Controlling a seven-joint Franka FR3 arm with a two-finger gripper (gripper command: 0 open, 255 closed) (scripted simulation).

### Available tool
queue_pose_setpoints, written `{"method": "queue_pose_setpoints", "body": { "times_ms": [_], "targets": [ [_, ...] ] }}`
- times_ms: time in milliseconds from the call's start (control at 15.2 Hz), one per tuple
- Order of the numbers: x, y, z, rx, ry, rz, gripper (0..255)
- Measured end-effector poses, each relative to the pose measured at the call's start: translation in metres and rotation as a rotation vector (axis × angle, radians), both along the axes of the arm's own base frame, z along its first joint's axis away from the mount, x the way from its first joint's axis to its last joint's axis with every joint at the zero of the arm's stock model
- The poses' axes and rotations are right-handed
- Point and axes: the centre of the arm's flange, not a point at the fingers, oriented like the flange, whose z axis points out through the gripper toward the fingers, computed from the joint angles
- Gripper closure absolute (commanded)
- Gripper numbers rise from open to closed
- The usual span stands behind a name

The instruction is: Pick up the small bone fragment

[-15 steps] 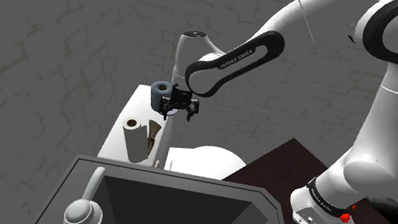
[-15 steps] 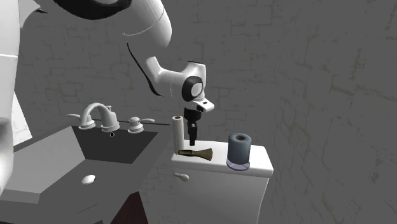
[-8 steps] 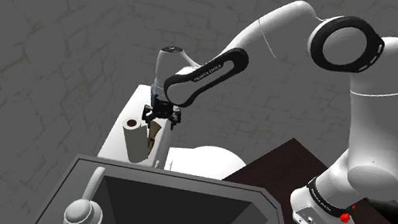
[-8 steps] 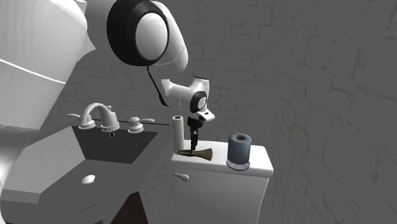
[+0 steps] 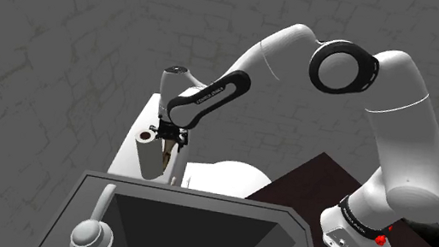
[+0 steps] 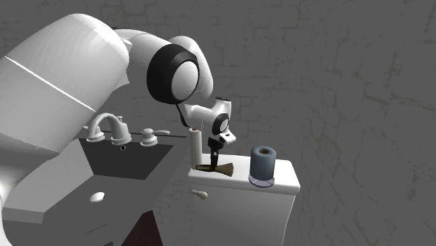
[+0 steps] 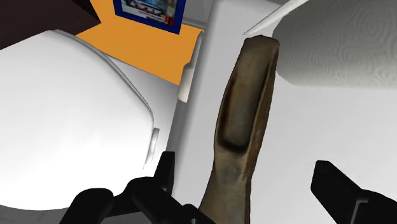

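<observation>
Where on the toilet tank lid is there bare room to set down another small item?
The tank lid is bare between the bone fragment and the dark cylinder, and at the corner beyond that cylinder. The end by the white paper roll is crowded: the bone lies beside it, with the open end effector straddling it.
</observation>
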Motion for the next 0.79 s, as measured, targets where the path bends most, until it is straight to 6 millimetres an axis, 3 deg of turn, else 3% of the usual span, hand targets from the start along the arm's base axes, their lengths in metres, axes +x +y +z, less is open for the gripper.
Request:
{"method": "queue_pose_setpoints", "body": {
  "times_ms": [264, 330, 792],
  "targets": [
    [0.0, 0.001, -0.022, 0.0, 0.001, 0.0, 0],
    [0.001, 0.001, -0.023, 0.0, 0.0, 0.0, 255],
    [0.001, 0.001, -0.024, 0.0, 0.0, -0.001, 255]
  ]
}}
